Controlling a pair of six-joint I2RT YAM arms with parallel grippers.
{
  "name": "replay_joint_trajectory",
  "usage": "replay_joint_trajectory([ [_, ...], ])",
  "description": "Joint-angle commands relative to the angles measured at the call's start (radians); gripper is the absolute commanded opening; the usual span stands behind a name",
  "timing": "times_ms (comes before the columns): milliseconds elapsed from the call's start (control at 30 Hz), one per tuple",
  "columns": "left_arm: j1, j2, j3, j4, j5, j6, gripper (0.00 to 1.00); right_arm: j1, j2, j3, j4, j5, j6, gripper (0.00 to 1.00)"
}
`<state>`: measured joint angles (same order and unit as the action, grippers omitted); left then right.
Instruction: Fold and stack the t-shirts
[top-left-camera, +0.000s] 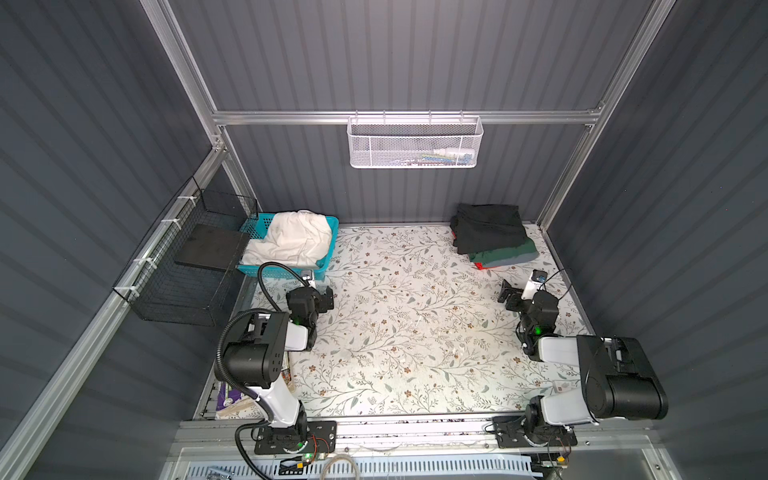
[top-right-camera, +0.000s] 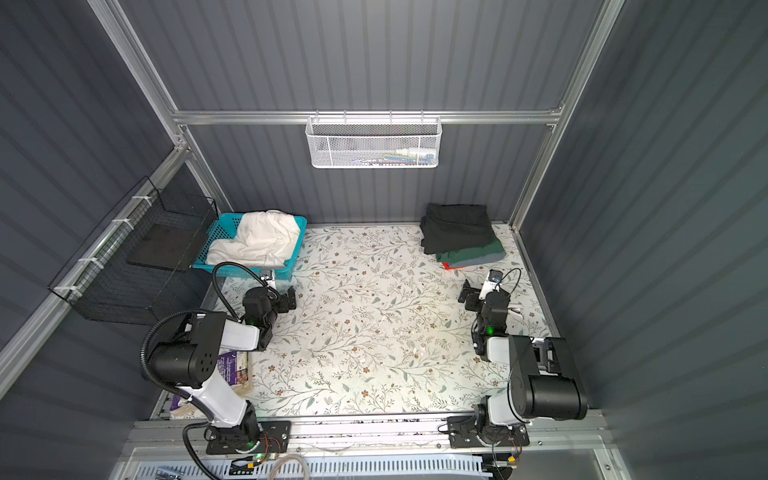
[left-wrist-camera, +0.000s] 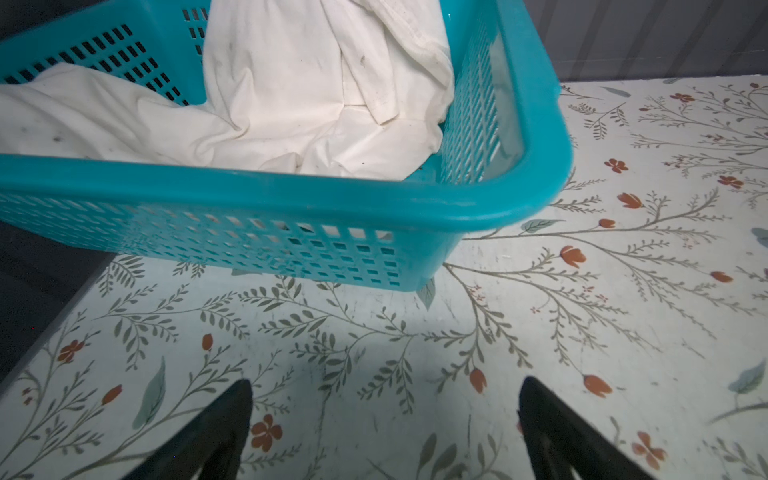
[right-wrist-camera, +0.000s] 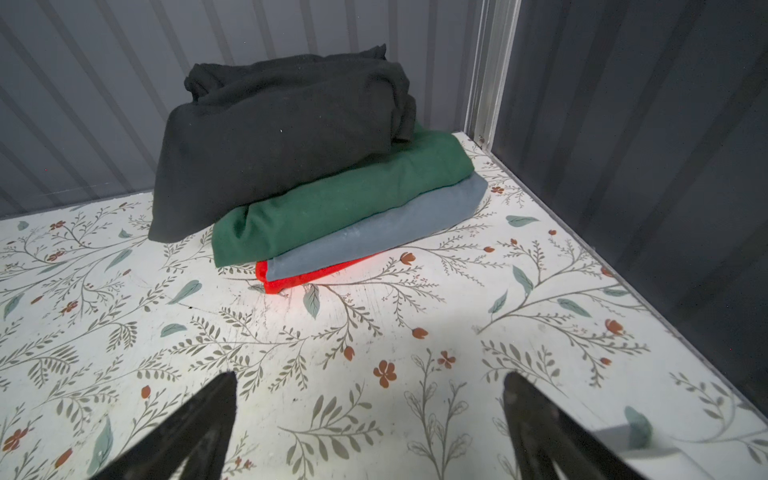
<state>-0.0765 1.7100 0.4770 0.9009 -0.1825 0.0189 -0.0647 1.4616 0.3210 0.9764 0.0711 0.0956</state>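
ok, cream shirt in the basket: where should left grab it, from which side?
Probably the raised fold mid-heap on the cream-white t-shirt, coming down from above with the open left gripper. It lies crumpled inside the turquoise basket, whose walls block a sideways approach; the bunched ridge gives cloth to pinch.

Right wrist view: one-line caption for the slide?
Right gripper, jaws open, facing the corner stack of folded shirts: black over green over grey over red.
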Motion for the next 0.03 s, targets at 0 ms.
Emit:
replay_joint_trajectory([
  [0,0.007,0.010,0.007,-0.009,0.028,0.004,1.00,-0.001,0.002,-0.010,0.033,-0.006,-0.012,0.99],
])
